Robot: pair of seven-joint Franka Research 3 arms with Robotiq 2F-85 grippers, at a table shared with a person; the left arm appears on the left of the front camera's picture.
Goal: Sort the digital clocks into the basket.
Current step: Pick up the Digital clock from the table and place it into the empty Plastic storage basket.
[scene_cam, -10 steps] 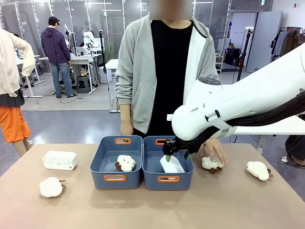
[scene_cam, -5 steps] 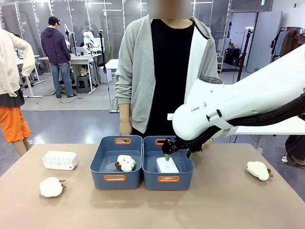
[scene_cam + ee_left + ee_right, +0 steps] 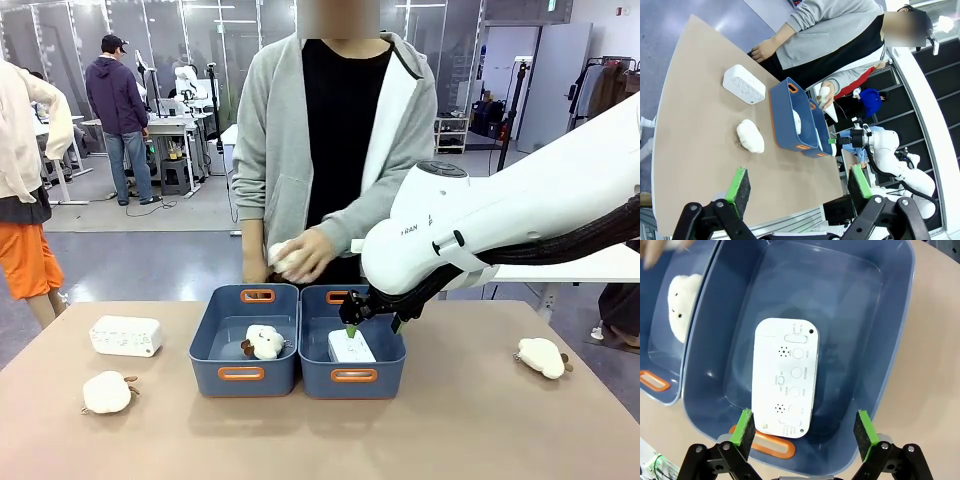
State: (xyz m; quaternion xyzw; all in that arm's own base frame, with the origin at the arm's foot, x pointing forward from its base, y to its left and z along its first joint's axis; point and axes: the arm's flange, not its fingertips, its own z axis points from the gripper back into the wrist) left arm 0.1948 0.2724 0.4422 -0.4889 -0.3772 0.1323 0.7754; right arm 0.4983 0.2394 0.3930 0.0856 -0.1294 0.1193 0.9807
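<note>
One digital clock point(image 3: 786, 376) lies flat, button side up, on the floor of the right blue basket point(image 3: 845, 310); it also shows as a white block point(image 3: 351, 347) inside that basket point(image 3: 318, 378). My right gripper point(image 3: 370, 318) hovers just above it, open, green pads point(image 3: 744, 427) spread on either side and apart from it. A second digital clock point(image 3: 125, 335) rests on the table at far left, also seen as a white block point(image 3: 743, 84). My left gripper point(image 3: 798, 185) hangs open high above the near table edge, holding nothing.
The left blue bin point(image 3: 243, 378) holds a plush sheep point(image 3: 264, 341). More sheep lie on the table at front left point(image 3: 107, 392) and far right point(image 3: 542, 356). The person's hand point(image 3: 295, 256) holds another sheep above the bins' far rim.
My right gripper has opened and let go of the clock, which dropped from tilted to flat in the basket. The person's hand lifted a sheep from the table up over the bins.
</note>
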